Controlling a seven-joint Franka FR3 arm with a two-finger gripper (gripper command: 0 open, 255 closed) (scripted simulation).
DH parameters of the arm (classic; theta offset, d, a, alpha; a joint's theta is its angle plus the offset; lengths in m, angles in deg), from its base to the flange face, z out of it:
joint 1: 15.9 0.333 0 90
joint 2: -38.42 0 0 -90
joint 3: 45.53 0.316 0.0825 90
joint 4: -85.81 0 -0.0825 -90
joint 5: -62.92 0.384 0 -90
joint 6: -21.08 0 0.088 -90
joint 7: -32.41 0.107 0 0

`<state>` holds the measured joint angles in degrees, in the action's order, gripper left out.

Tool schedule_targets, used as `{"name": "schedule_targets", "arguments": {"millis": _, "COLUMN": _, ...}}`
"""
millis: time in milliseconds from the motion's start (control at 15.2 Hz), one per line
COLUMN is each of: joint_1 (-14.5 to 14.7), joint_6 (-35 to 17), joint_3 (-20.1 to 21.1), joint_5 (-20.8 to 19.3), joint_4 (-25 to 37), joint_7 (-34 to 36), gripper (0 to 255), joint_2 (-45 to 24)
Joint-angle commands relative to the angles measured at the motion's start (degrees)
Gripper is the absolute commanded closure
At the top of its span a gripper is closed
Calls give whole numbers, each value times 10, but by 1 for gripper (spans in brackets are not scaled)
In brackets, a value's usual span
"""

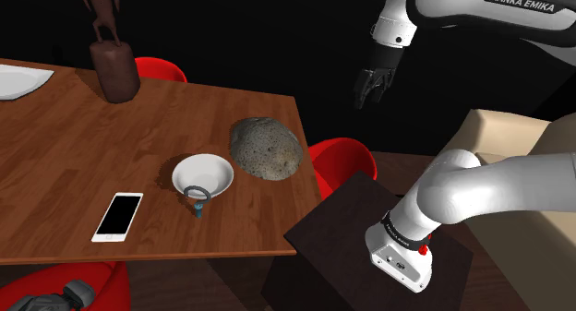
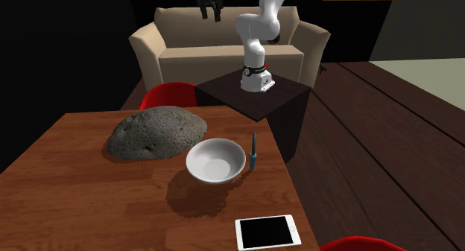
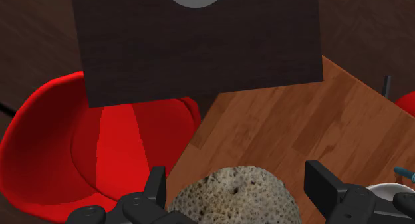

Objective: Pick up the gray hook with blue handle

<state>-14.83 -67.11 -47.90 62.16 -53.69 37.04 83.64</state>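
Note:
The hook (image 1: 197, 197) has a gray ring and a short blue handle. It lies on the wooden table (image 1: 65, 152) against the near rim of a white bowl (image 1: 202, 175). In the second exterior view the hook (image 2: 253, 152) lies just to the right of the bowl (image 2: 215, 160). My gripper (image 1: 372, 86) hangs high in the air, off the table's corner, well up and right of the hook. It is open and holds nothing. In the wrist view the gripper (image 3: 239, 181) frames a rock (image 3: 233, 197) far below, and the blue handle (image 3: 402, 171) peeks in beyond one finger.
A large grey rock (image 1: 266, 148) sits beside the bowl, between it and the arm. A phone (image 1: 117, 217) lies near the front edge. A brown statue (image 1: 111, 51) and a white plate (image 1: 18, 80) stand farther back. Red chairs (image 1: 342, 166) and the dark stand (image 2: 253, 100) border the table.

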Motion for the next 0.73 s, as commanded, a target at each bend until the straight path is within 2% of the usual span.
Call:
{"name": "schedule_targets", "arguments": {"millis": 0, "joint_1": 0, "joint_6": 0, "joint_3": 0, "joint_5": 0, "joint_4": 0, "joint_7": 0, "gripper": 0, "joint_2": 0}}
{"name": "schedule_targets", "arguments": {"millis": 660, "joint_1": 68, "joint_6": -172, "joint_3": 57, "joint_5": 41, "joint_4": -22, "joint_7": -14, "gripper": 0, "joint_2": -126}}
